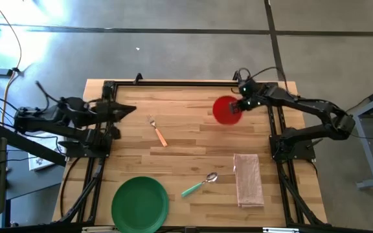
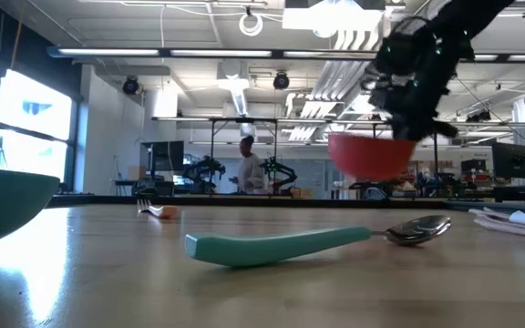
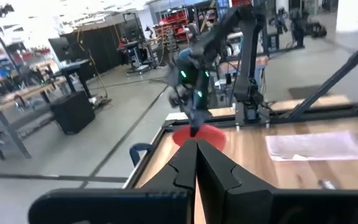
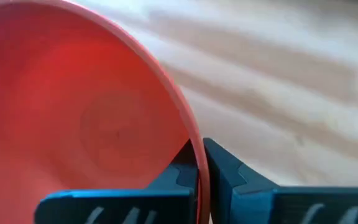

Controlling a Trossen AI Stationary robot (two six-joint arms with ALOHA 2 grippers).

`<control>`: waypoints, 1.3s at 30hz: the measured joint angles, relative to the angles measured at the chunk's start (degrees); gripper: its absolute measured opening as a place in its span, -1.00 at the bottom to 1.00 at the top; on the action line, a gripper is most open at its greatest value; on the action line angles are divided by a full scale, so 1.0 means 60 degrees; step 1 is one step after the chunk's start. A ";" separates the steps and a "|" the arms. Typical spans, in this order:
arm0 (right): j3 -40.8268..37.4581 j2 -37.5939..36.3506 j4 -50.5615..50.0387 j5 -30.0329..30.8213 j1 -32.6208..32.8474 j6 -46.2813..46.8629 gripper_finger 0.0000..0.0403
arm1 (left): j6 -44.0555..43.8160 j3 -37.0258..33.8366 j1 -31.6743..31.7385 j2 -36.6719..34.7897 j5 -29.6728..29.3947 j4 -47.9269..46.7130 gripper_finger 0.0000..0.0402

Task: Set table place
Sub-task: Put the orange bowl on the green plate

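My right gripper (image 1: 240, 103) is shut on the red bowl (image 1: 226, 110), held above the table's far right part; the low view shows the bowl (image 2: 370, 155) clear of the tabletop. My left gripper (image 1: 132, 109) is shut and empty at the table's far left. The green plate (image 1: 140, 204) lies at the near edge. The orange-handled fork (image 1: 158, 131) lies left of centre. The teal-handled spoon (image 1: 199, 184) lies near the front centre. The folded pinkish napkin (image 1: 248, 179) lies flat at the right. My right gripper pinches the bowl's rim (image 4: 197, 163) on the bowl's right side, one finger inside the bowl and one outside. The fingers come from above, slanting from the table's right. The bowl is lifted clear of the table, opening up, roughly level.
The black rail frame (image 1: 193, 82) edges the wooden table (image 1: 193, 149). Bare wood lies between the fork, spoon and napkin. A person stands far off in the room behind the table (image 2: 247, 169).
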 joint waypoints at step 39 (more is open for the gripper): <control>0.4296 -0.0004 -0.2953 -0.0350 0.1826 -0.1158 -1.00 | 1.1325 1.1927 -0.0002 1.2701 -0.1314 -0.6324 -0.27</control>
